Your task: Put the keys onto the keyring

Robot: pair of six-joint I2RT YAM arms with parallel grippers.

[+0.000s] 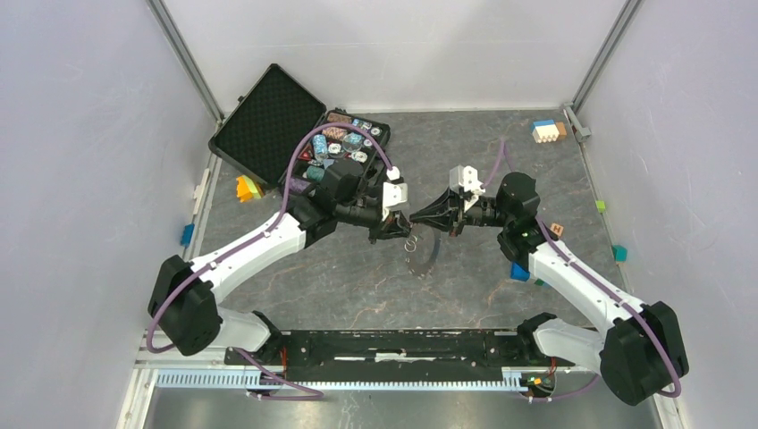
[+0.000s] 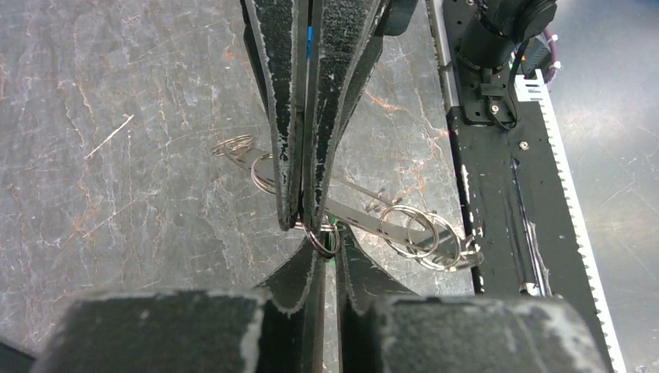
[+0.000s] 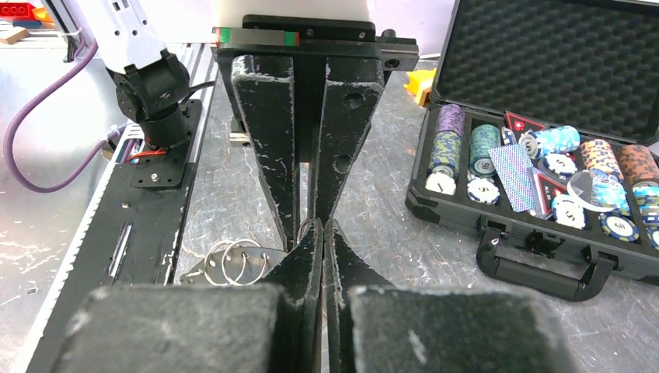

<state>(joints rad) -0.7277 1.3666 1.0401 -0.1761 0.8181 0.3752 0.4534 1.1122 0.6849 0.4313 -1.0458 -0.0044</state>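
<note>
Bench [image 1: 357,286]: is carrying both arms, which are meeting tip to tip near its middle.
Left fingers [image 1: 400,223]: are pressing together and pinching a small ring [image 2: 322,239] at their very tips. A green fleck is showing beside it.
Right fingers [image 1: 431,217]: are sitting flat together and pointing straight at the left ones. What they are pinching is hidden.
Keyring [image 1: 422,256]: is sitting just under the meeting tips, on the side of the arm bases. In the left wrist view its band is running crosswise to the fingers' line. It is hanging, not resting.
Keys [image 1: 416,265]: none are showing, only small silver rings along the keyring's band.
Nearer arm: neither, as both are reaching the same spot. The next move is likely depending on sliding the small ring along that crosswise band.
</note>
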